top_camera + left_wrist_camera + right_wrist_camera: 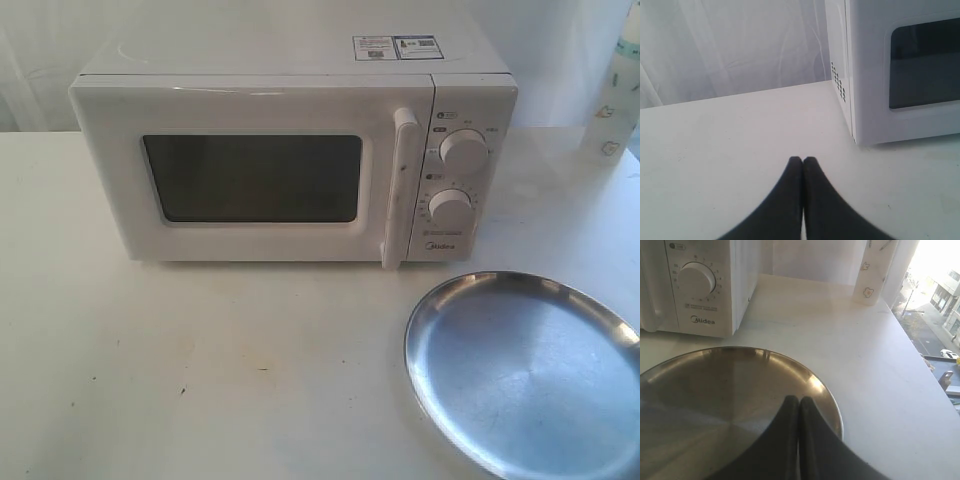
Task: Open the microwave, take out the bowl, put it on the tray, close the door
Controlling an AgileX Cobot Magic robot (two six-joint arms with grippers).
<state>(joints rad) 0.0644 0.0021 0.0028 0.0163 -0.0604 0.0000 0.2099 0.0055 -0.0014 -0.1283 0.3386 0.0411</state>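
While door [250, 178] sitting flush on microwave [285, 60], left tool [802, 160] hovering over tabletop [200, 370], tips pressed together; right tool [799, 399] hovering over tray [715, 390], likewise pinched together, gripping nothing.

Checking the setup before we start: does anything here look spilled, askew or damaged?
Nothing stands out. The large white boxy microwave stands level on the white table with its white windowed door shut. The round shiny silver metal tray lies flat and bare in front of it. No spills or damage show.
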